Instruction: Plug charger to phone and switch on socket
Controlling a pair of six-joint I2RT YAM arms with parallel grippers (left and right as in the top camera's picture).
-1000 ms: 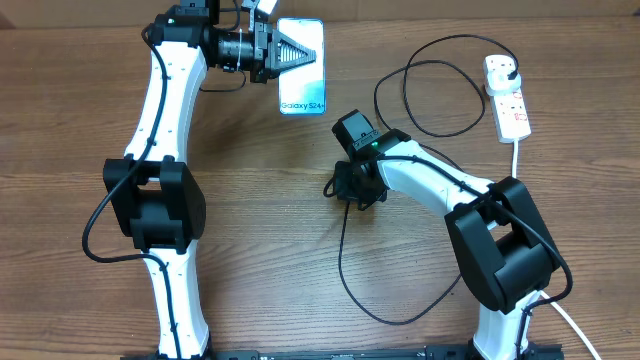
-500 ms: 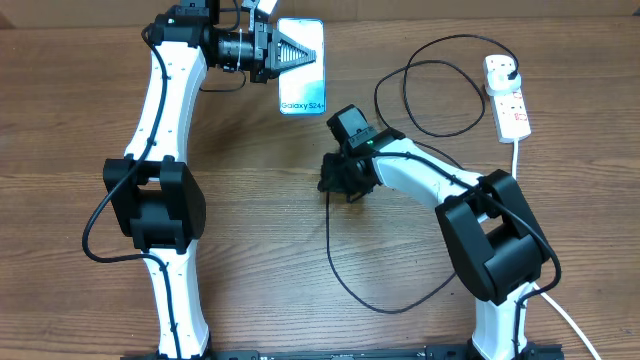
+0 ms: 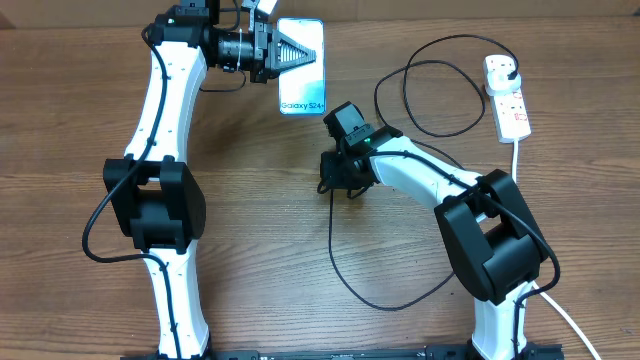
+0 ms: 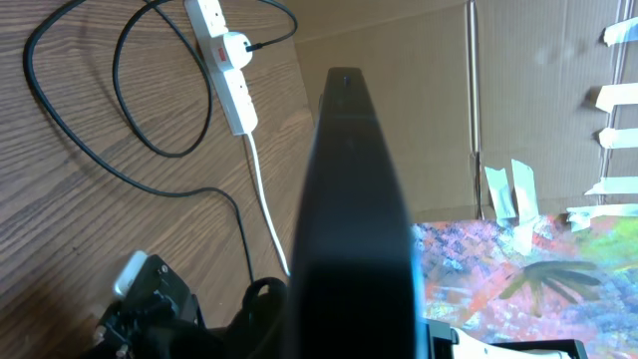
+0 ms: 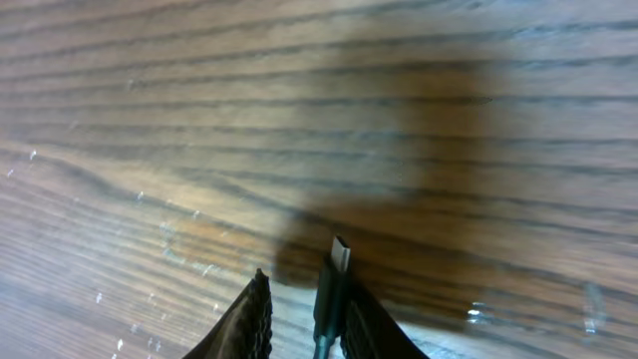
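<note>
Wood-grain table (image 3: 250,230), cardboard wall (image 4: 538,100) with tape strips (image 4: 618,30) behind it at 12 o'clock. Phone (image 3: 302,98) lies at 12, left gripper (image 3: 312,52) over its top half; it's shut. Right gripper (image 3: 335,185), near centre, is part open around the charger (image 3: 332,250) just behind the connector tip (image 5: 340,249), which points at bare wood off the phone's 5 o'clock corner. Far end already sits in the socket (image 3: 508,98) at 2. Left for you, I'd judge: seat tip in phone, flip the switch; its state isn't readable.
</note>
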